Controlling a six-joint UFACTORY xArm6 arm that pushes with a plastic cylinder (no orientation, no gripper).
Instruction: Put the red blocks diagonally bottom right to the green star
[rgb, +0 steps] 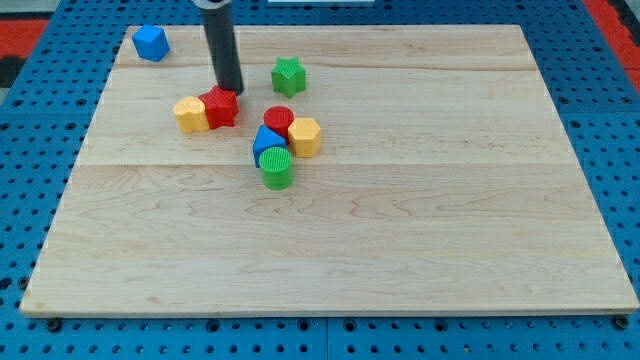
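A: Nearest you, centre-left of the frame, the green cylinder (276, 167) sits under the blue block (267, 141), with the red cylinder (278, 120) touching the yellow hexagon (304, 136), not yet lower right of the green star.

B: Farther up, your tip (231, 91) presses the red star-shaped block (220, 106), which touches the yellow block (190, 114), left of the green star (288, 75). No jaws here, just the rod. You'd want it pushed rightward. A blue cube (151, 43) sits upper left on the table (420, 230).

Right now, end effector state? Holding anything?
No gripper, just a rod: my tip holds nothing, touching the top of the red star block.
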